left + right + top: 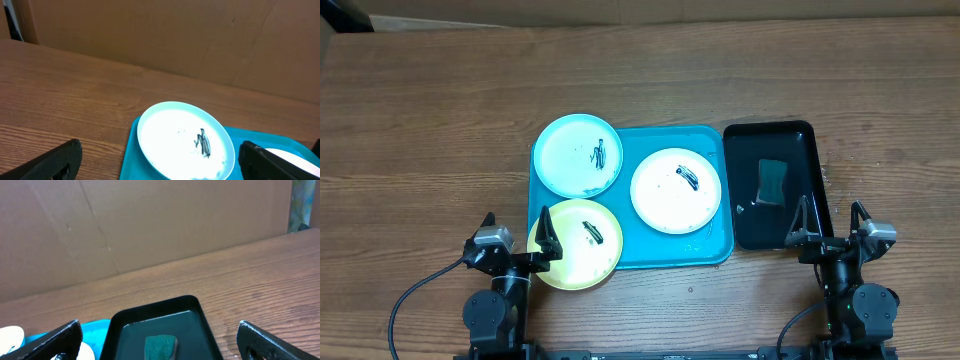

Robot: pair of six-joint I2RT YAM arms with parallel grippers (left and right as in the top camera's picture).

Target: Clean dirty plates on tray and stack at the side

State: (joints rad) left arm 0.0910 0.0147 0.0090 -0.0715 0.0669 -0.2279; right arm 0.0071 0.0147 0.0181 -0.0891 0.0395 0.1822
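— How's the left end effector [517,222]?
— Wide open, empty, beside the yellow-green plate [576,243] overhanging the turquoise tray's [650,145] near-left corner.
— Other plates?
— The light blue plate [577,155] sits far-left, the white plate [676,190] right, both smeared. The right end effector [831,215] gapes empty near the black tray [745,140].

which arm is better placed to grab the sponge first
Right. The right gripper, open, sits at the near end of the black tray holding the sponge. The left gripper is by the yellow-green plate, with the turquoise tray between it and the sponge.
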